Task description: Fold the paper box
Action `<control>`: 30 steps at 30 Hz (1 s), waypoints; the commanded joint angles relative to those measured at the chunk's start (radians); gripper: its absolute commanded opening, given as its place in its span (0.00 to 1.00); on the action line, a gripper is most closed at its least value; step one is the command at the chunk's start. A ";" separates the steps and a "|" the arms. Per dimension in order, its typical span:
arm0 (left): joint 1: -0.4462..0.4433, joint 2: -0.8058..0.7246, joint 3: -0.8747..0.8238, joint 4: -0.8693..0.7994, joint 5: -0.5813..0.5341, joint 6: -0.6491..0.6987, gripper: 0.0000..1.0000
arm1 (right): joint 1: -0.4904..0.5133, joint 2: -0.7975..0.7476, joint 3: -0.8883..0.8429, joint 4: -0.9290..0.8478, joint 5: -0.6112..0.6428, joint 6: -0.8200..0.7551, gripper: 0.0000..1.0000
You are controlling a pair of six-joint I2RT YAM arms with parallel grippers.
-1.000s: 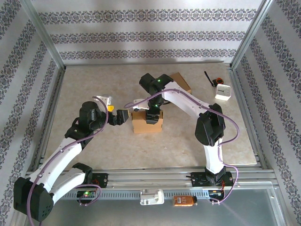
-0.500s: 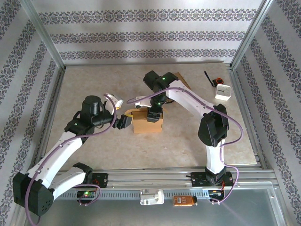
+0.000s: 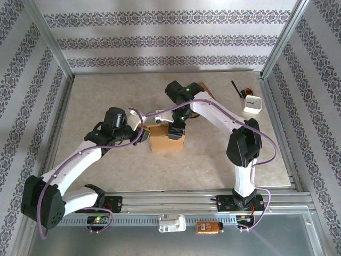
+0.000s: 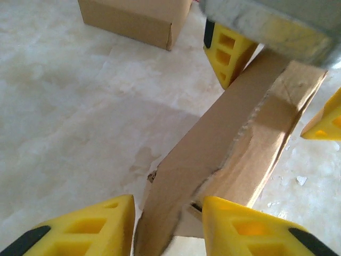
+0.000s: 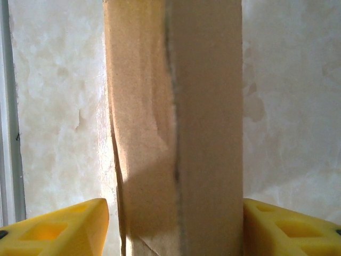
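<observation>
The L arm has swung in from the left of the top view over the last sec. The left gripper (image 3: 143, 135) now sits right against the left side of the paper box (image 3: 166, 141), mid-frame. Its jaws were wide apart a moment ago and are still closing. In the left wrist view the yellow pads (image 4: 85, 226) sit at the bottom of frame w/ the side flap (image 4: 213, 149) running up between them, not yet closed on the card. I'd call that straddling the flap, not pinching it yet.

The right gripper (image 3: 175, 129) hasn't rly moved and is over the box top, centre of the top view. In its own wrist view its fingers (image 5: 58, 226) sit on both sides of the box, but it's not clamped on yet.

For the task, I read this as approach turning into grasp. The box is between R's open fingers and the flap is between L's closing ones, neither held yet. The fold itself isn't done, as the flap sticks out at a slant.

Materials:
- **Box:** plain brown kraft card, matte and slightly fibrous, rectangular w/ sharp corners.
- **Flap crease:** looks ragged and a bit crumpled, so prob soft there.
- **Pads:** hard-looking yellow plastic wedges w/ cut-out holes.
- **Table:** the table (image 3: 106, 96) is pale, marbled and smooth w/ a faint sheen.
- **Other:** a second brown box (image 4: 133, 18) sits upper left of the left wrist view, apart from the work.
</observation>
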 commanded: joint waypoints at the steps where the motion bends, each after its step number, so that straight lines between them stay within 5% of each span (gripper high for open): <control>1: -0.011 -0.030 0.005 0.074 0.005 -0.022 0.35 | -0.007 -0.032 -0.019 0.000 -0.035 0.013 0.64; 4: -0.010 -0.040 0.006 0.065 0.008 -0.020 0.49 | -0.007 -0.033 -0.018 0.001 -0.041 0.014 0.64; 7: -0.010 -0.038 0.015 0.054 0.001 -0.015 0.48 | -0.007 -0.033 -0.017 -0.001 -0.044 0.014 0.64; 14: -0.011 -0.014 0.040 0.050 0.028 -0.042 0.15 | -0.007 -0.043 -0.020 0.008 -0.043 0.026 0.64; 17: -0.011 -0.018 0.042 0.048 0.041 -0.039 0.11 | -0.011 -0.072 -0.029 0.053 -0.047 0.073 0.67; 24: -0.014 -0.026 0.046 0.048 0.061 -0.043 0.11 | -0.026 -0.179 -0.089 0.236 -0.095 0.313 0.75; 30: -0.019 -0.023 0.039 0.057 0.056 -0.038 0.11 | -0.054 -0.329 -0.225 0.448 0.000 0.729 0.76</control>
